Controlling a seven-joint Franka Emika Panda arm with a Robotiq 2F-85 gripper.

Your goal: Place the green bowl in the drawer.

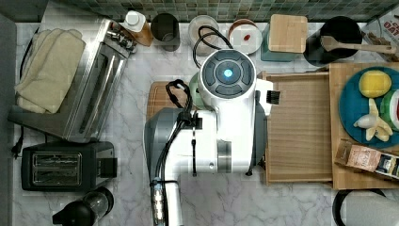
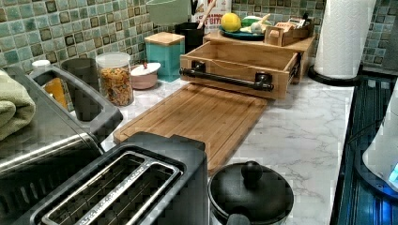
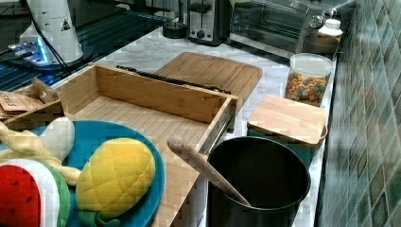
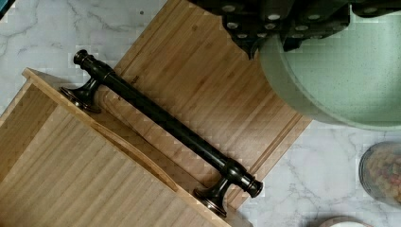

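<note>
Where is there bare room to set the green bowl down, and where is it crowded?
The drawer floor is bare between its four walls, behind the black handle. The cutting board in front of that handle is bare too. The gripper holds the bowl above the board. It is crowded along the tiled wall, with jars and canisters, and on the plate of fruit.

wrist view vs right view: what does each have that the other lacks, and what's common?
Wrist view alone: the green bowl held up at the gripper, above the cutting board's far edge, plus the drawer's black bar handle seen from above.

Right view alone: the teal plate with plush fruit, the black pot with a wooden spoon, the wood-lidded teal box, and the toaster further back.

Both: the open drawer with nothing in it, the cutting board, the marble counter, and the cereal jar.
</note>
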